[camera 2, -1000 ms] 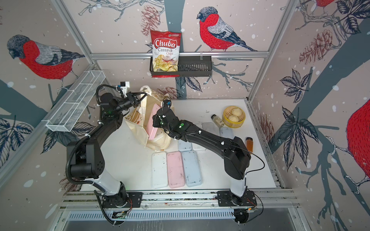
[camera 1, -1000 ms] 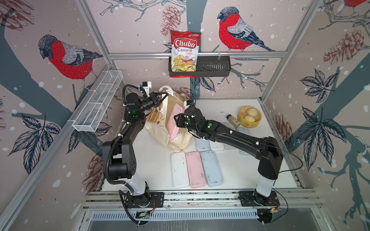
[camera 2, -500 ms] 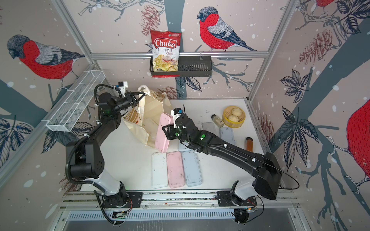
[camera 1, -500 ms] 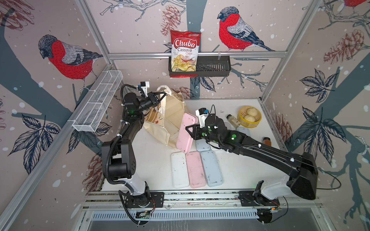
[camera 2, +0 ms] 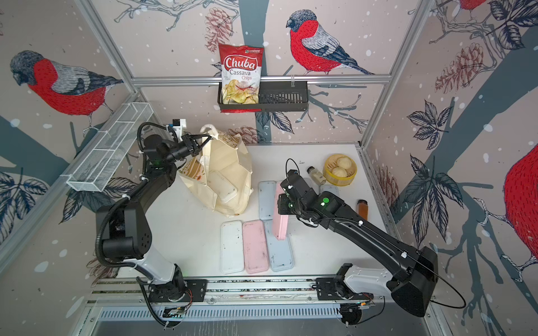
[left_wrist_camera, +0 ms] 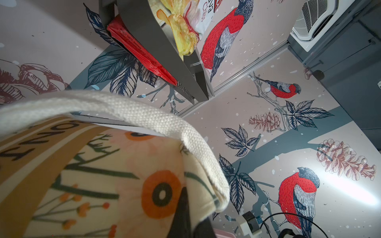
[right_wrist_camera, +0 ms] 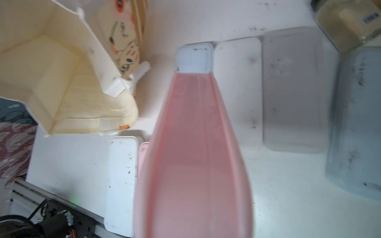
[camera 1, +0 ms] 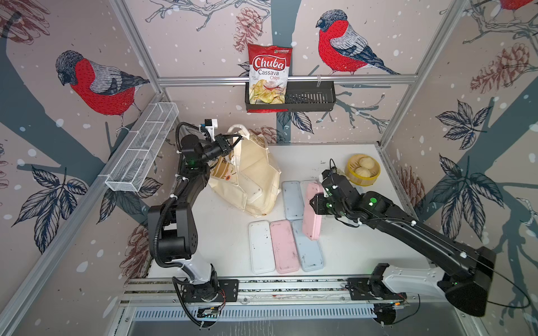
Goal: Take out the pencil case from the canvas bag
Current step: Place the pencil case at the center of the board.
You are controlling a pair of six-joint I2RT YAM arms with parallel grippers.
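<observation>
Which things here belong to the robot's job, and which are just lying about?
Job: canvas bag; pink pencil case, lifted clear of the bag.
Lying about: chips bag; bun steamer; pale jar; amber jar; cases lying flat.

nine pencil cases (camera 1: 283,245), two jars (camera 2: 316,176) — one canvas bag (camera 1: 256,174)

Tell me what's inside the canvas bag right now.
One cream-white pencil case shows through the open mouth of the canvas bag, lying inside it. Anything deeper, under that case or behind the fabric folds, is covered.
</observation>
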